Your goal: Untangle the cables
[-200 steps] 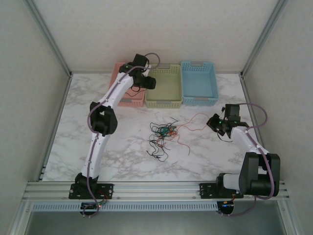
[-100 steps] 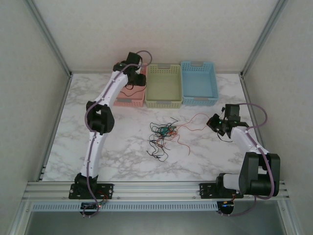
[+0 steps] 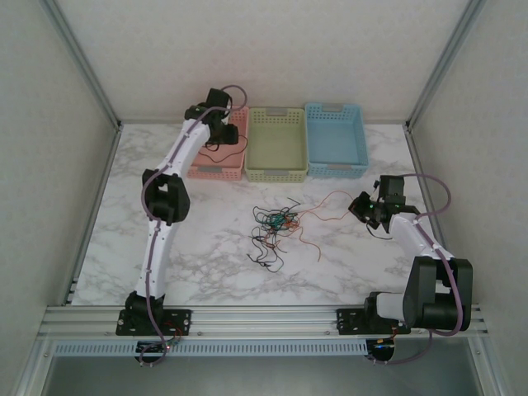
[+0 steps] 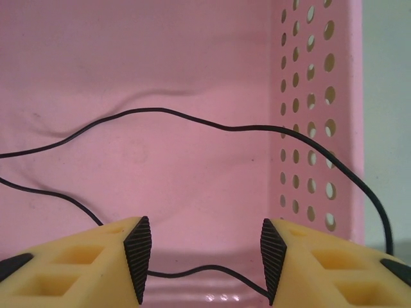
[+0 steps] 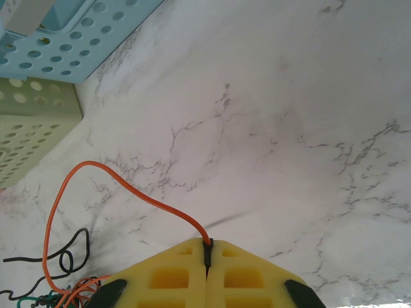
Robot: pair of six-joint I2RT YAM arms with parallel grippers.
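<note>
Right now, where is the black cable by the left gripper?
In the left wrist view the black cable lies loose inside the pink basket, just ahead of the open left gripper; that basket is leftmost in the row.

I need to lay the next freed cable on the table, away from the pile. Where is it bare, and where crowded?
Bare table lies near-left, between the left arm and the cable tangle, and near-right, between the tangle and the right arm. Crowded: the centre, and the stretch where the orange cable runs to the shut right gripper.
</note>
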